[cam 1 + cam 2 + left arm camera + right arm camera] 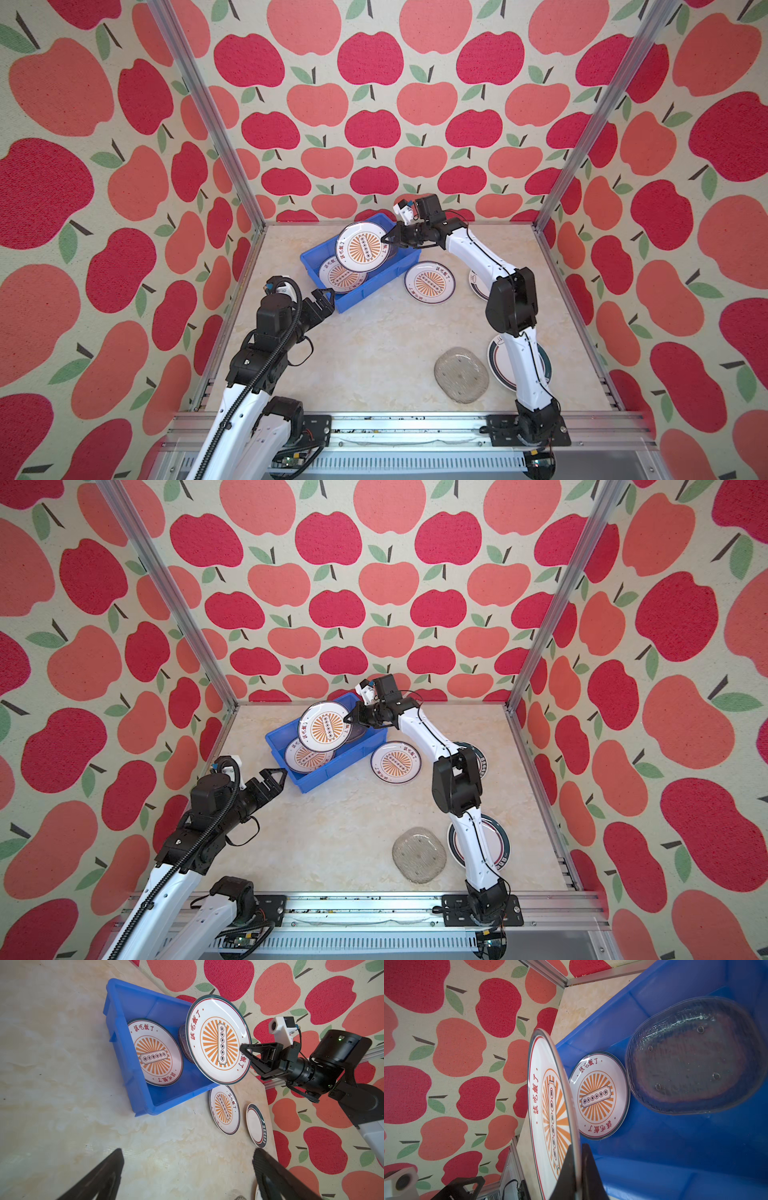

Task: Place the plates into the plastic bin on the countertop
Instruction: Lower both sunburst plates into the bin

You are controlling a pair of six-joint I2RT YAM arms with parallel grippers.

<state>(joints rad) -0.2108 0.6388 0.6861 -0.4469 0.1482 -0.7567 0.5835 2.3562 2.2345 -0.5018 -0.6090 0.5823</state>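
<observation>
Right hand (384, 241) clamps plate (365, 248) rim above bin (365, 296); left hand (326, 298) spread wide. Right wrist view exposes glass plate (695, 1057) in bin. Plate text: 該吃飯了.

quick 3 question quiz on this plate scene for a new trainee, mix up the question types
1. True or false: the right gripper is shut on the rim of a round white plate with an orange sunburst, held tilted above the bright blue rectangular plastic bin.
2. How many sunburst plates lie flat on the beige marble-patterned countertop, outside the bin? A none; B one; C three.
3. Fill in: the left gripper near the bin's corner is ____ and holds nothing.
Key: 1 true; 2 B, the single sunburst plate beside the bin; 3 open.
</observation>
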